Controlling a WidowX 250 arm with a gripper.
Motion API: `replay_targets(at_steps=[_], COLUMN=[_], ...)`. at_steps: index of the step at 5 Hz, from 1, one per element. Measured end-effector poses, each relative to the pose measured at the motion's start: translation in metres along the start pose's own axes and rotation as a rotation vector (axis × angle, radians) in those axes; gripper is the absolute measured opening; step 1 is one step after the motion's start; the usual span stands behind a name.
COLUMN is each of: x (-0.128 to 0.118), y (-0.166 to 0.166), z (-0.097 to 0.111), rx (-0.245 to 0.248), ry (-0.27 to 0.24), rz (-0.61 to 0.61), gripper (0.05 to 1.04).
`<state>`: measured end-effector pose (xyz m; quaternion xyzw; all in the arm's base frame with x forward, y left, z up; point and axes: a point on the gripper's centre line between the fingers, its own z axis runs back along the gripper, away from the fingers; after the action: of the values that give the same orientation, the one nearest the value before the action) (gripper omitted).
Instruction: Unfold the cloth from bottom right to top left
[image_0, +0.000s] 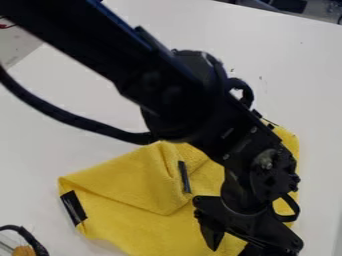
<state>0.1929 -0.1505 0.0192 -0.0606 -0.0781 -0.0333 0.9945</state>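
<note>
The yellow cloth (133, 200), partly folded, lies below the black gripper (230, 246), whose fingers stand apart (yellow shows between them); a black strip (73, 207) marks its left edge; white tabletop (47, 155) extends on both sides.

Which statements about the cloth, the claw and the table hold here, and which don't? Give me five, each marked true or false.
1. The yellow cloth lies on a white table. True.
2. The claw is at the picture's upper left. False: it is low in the picture, over the lower right part of the yellow cloth.
3. A black strip sits at the left end of the yellow cloth. True.
4. The yellow cloth is spread completely flat. False: a flap of it is folded over.
5. The arm comes in from the upper left. True.
</note>
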Motion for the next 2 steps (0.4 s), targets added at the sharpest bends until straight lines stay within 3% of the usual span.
replay_targets(at_steps=[2], x=[0.002], y=[0.017], z=[0.003], rx=[0.048], ry=[0.044], rz=[-0.031], gripper=[1.001])
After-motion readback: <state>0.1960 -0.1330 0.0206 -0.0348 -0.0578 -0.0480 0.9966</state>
